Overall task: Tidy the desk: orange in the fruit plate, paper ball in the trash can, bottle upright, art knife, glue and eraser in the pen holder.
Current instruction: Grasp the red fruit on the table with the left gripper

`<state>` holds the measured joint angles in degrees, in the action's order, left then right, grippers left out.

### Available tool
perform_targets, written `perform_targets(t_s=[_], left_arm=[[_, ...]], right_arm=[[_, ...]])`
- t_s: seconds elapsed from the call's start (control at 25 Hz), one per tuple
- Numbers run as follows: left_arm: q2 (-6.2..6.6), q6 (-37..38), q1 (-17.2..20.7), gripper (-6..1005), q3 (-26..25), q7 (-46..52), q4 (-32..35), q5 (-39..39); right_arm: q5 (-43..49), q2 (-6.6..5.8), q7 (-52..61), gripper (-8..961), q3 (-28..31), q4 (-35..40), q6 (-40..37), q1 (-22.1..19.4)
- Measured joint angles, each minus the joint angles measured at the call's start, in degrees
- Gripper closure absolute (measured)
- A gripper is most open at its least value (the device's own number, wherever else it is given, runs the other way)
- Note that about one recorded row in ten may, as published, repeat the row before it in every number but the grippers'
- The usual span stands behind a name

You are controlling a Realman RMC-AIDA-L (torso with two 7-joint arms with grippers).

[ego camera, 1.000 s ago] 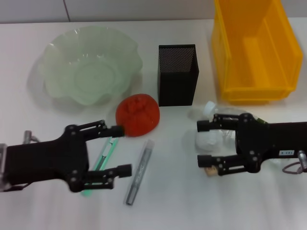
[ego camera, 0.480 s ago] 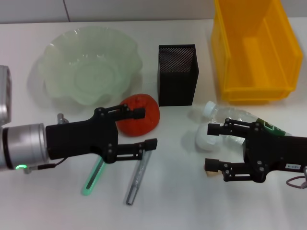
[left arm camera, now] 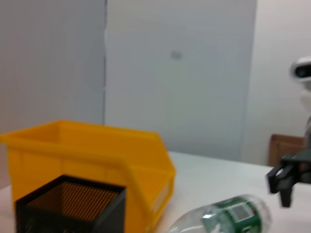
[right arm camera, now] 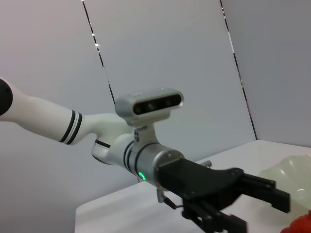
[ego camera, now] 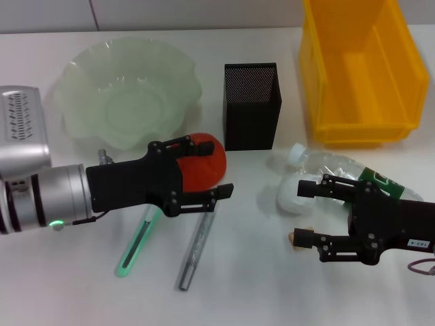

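Three containers stand along the far side of the white table (ego camera: pixel 245 299), and the head view looks into all of them: the pale-green fruit plate (ego camera: pixel 126 102) with its wavy rim shows nothing inside, the black mesh pen holder (ego camera: pixel 251 105) shows only its dark interior, and the yellow trash can (ego camera: pixel 360 71) shows only bare yellow walls and floor. The orange (ego camera: pixel 204 163) sits on the table just in front of the plate and beside the pen holder; the left gripper (ego camera: pixel 207 170) has its jaws spread with one finger over the top of the fruit and the other near its front side, though contact cannot be judged. The mint-green art knife (ego camera: pixel 136 241) and the grey glue (ego camera: pixel 196 248) lie side by side, apart, below that gripper. On the right the bottle (ego camera: pixel 340 170) lies on its side, with the paper ball (ego camera: pixel 291 197) just beside its cap end. The right gripper (ego camera: pixel 302 212) hangs with jaws spread, the paper ball near its upper finger and the tan eraser (ego camera: pixel 294 238) at the tip of the lower one. The left wrist view adds the bottle's green label and the trash can's side wall behind the pen holder; the right wrist view shows the left arm's silver wrist with a green light.
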<state>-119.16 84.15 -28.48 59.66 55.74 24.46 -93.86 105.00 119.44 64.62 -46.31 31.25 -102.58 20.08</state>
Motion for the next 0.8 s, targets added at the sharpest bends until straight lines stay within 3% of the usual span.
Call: perform_targets(t_s=[0.28, 0.8], left_arm=[[-0.02, -4.97, -0.95, 205, 0.31, -2.09, -2.03, 0.01], [-0.02, -7.07, -0.6, 210, 0.44, -5.25, -3.47, 2.44]], right_arm=[[-0.06, -0.04, -0.02, 120, 0.0, -0.13, 0.21, 0.0], [-0.15, -0.09, -0.02, 120, 0.0, -0.14, 0.46, 0.32]])
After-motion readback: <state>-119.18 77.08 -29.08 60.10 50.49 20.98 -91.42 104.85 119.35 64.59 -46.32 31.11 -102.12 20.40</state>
